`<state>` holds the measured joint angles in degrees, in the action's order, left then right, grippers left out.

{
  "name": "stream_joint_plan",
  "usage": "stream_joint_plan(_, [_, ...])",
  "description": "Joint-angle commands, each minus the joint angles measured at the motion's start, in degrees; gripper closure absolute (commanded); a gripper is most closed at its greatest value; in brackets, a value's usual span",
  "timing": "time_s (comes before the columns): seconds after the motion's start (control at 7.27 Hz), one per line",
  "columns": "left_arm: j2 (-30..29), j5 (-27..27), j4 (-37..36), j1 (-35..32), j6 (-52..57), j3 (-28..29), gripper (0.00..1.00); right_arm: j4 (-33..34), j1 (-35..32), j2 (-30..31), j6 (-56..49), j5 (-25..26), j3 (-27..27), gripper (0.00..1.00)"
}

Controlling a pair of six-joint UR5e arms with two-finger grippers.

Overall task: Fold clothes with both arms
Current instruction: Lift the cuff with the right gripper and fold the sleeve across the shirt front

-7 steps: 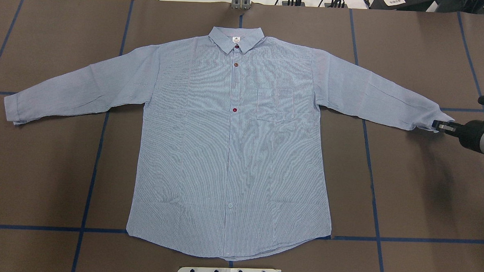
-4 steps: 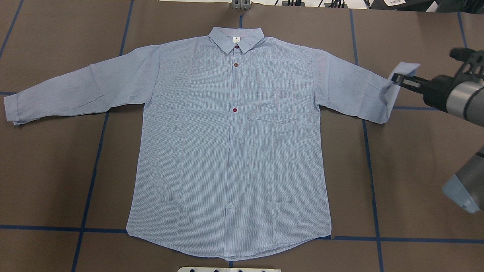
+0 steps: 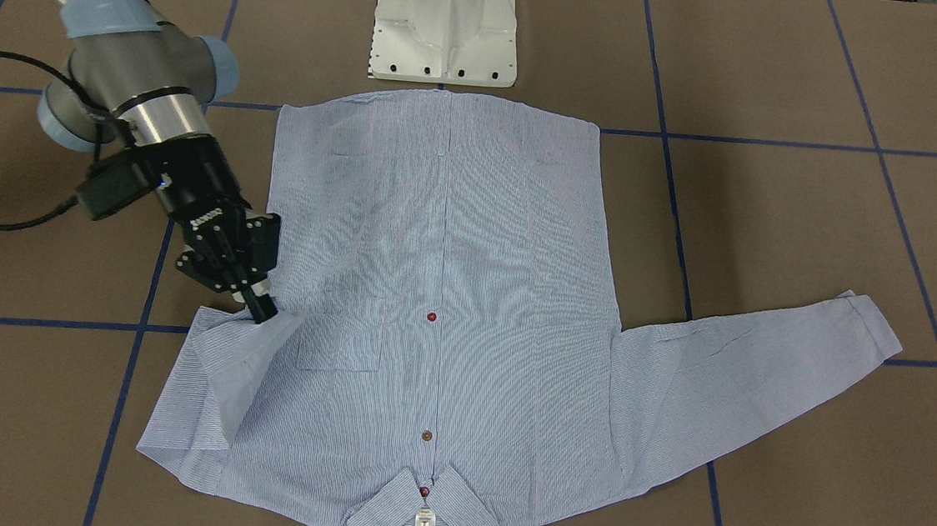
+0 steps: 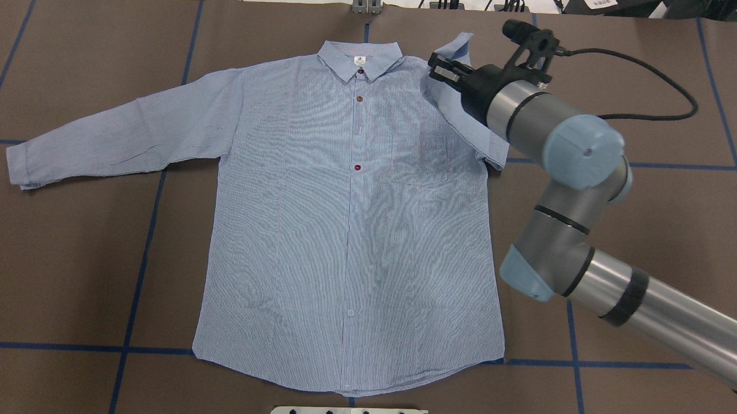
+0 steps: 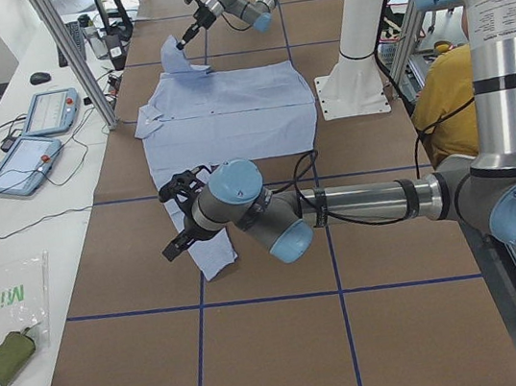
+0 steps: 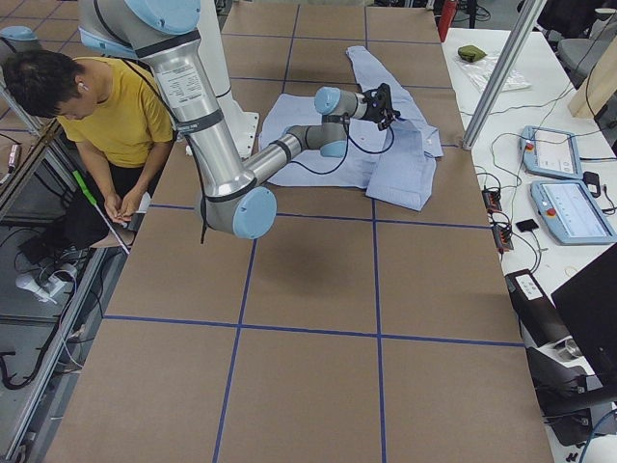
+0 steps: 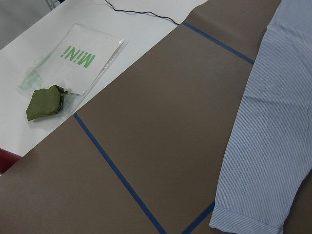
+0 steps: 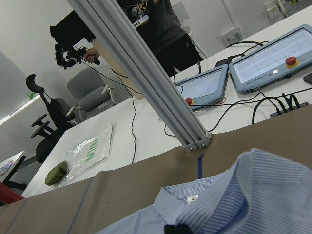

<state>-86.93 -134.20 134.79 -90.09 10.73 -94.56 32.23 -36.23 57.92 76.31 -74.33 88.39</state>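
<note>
The light blue striped shirt lies flat, front up and buttoned, with its collar at the far side. My right gripper is shut on the cuff of the sleeve on its side. It holds the cuff above the shoulder next to the collar, with the sleeve doubled back over itself. The front-facing view also shows this gripper. The other sleeve lies stretched out flat. My left gripper shows only in the exterior left view, hovering near that sleeve's cuff. I cannot tell if it is open.
The white pedestal base stands at the shirt's hem. An aluminium post rises beyond the collar. A green pouch on a plastic bag and teach pendants lie on the white side table. A person in yellow sits behind the robot.
My right gripper has lifted the sleeve cuff from the table's right side and carried it up and left to the shoulder by the collar. The sleeve now folds back on itself.
</note>
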Motion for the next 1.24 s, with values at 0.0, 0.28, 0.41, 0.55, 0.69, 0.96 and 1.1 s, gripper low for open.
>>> stream_joint_plan(0.0, [-0.09,-0.01,-0.05,0.0,-0.09,0.16,0.0,6.96,6.32,-10.77,2.53,8.46,-8.88,1.0])
stream_joint_plan(0.28, [-0.09,-0.01,-0.05,0.0,-0.09,0.17,0.0,8.71,9.24,-14.84,2.62,9.55,-12.87,1.0])
stream_joint_plan(0.41, [0.0,-0.01,-0.05,0.0,-0.09,0.25,0.0,11.34,10.55,-16.51,2.53,9.64,-15.24,1.0])
stream_joint_plan(0.55, [0.0,0.08,-0.05,0.0,-0.09,0.25,0.0,11.89,11.96,-17.74,2.44,9.55,-17.96,1.0])
stream_joint_plan(0.69, [0.0,-0.01,-0.05,0.0,-0.09,0.25,0.0,12.41,13.02,-18.45,2.1,9.47,-19.55,1.0])
stream_joint_plan(0.96, [0.0,-0.01,-0.05,0.0,-0.09,0.34,0.0,26.49,13.64,-24.32,2.62,9.29,-20.18,1.0])
stream_joint_plan(1.1, [0.0,0.08,-0.14,0.0,-0.09,0.43,0.0,30.31,13.9,-26.18,2.62,9.2,-21.05,1.0])
